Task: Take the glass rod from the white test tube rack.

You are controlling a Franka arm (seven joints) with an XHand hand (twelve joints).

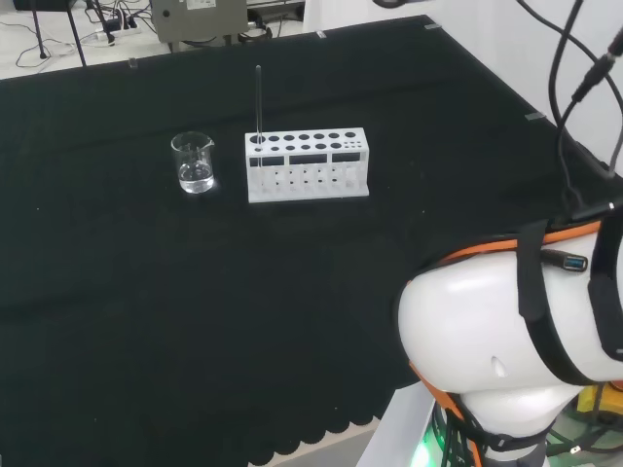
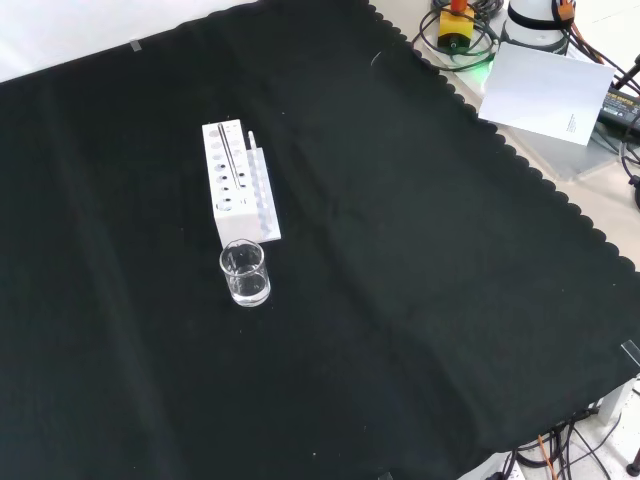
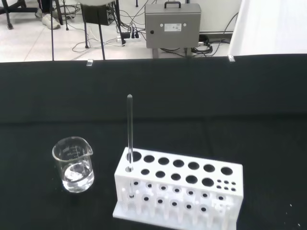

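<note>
Thin clear glass rod (image 1: 258,100) (image 2: 232,159) (image 3: 129,132) stands upright in an end hole of the white plastic test tube rack (image 1: 308,165) (image 2: 240,185) (image 3: 178,191) on the black cloth (image 1: 146,292). Small clear glass beaker (image 1: 194,162) (image 2: 245,274) (image 3: 73,164) with a little clear liquid stands just beside that end, apart from the rack. Hand's fingers: cannot tell, spread or closed.

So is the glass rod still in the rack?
Yes: the glass rod stands upright in an end hole of the white rack, nearest the beaker.

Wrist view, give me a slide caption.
Thin glass rod upright in white test tube rack, clear glass beaker beside it.
</note>
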